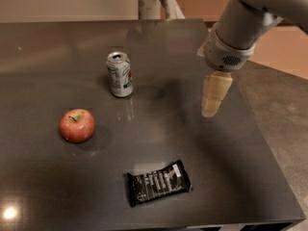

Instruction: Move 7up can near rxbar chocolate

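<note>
- Can first: the 7up can (119, 74) stands upright far back on the dark table (48, 42), well apart from our gripper (211, 97) and off to its left in the view.
- Our gripper hangs over the table's right side, holding nothing; it is fully open.
- The rxbar chocolate (159, 182) lies flat near the front edge.
- A red apple (77, 125) sits to the left.

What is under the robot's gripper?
Just dark table. The gripper hangs over the table's right side, right of the 7up can. The bit of tabletop straight behind it is hidden from view.
</note>
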Motion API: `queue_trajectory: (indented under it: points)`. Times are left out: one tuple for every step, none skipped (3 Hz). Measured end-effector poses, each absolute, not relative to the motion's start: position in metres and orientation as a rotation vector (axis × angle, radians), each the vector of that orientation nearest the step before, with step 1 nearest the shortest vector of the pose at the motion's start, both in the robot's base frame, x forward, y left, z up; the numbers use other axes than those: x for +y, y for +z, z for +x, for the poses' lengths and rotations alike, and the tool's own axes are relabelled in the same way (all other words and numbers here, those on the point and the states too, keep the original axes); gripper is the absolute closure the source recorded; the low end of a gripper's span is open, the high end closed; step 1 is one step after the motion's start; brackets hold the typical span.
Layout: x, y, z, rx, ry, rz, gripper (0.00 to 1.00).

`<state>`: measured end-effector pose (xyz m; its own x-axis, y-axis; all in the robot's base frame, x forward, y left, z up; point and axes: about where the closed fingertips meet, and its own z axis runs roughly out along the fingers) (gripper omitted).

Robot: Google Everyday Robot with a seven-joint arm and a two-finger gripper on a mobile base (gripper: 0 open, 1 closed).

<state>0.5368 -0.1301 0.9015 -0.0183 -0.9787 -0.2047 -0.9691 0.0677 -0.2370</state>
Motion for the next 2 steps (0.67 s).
queue_trajectory:
  points:
    - [-0.121, 0.909, 0.547, 2.036, -0.219, -2.1, 0.0]
    - [-0.12, 0.918, 0.56, 2.042, -0.214, -2.155, 0.0]
